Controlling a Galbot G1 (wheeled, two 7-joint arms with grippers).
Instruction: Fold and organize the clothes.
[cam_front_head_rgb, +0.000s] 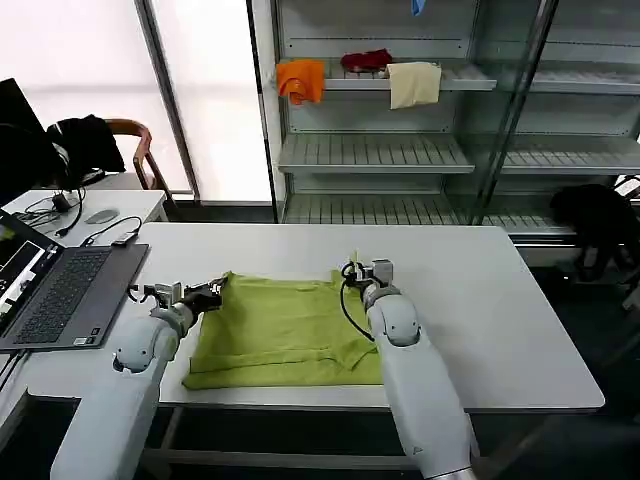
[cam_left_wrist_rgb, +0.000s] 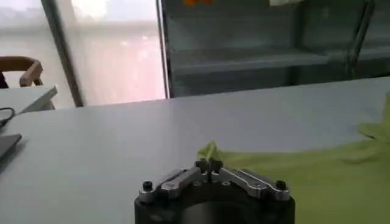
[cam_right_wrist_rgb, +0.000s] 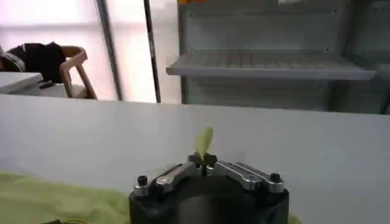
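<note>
The lime yellow-green T-shirt (cam_front_head_rgb: 285, 332) is soft matt cotton cloth, lightly creased, its far corners pinched in both grippers. The left gripper (cam_left_wrist_rgb: 209, 166) and right gripper (cam_right_wrist_rgb: 202, 159) have brushed silvery metal links on matt black housings. Under them, the white bench (cam_front_head_rgb: 480, 300) looks smooth, faintly satin.

T-shirt (cam_front_head_rgb: 280, 330) on table (cam_front_head_rgb: 500, 300); laptop (cam_front_head_rgb: 60, 290) left.

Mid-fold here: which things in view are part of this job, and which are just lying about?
Part of the job:
- lime green T-shirt, far edge lifted off the white table
- left gripper, shut on its far left corner
- right gripper, shut on its far right corner

Just lying about:
- laptop
- orange cloth, red cloth and cream cloth on the shelf
- black garment on the chair
</note>
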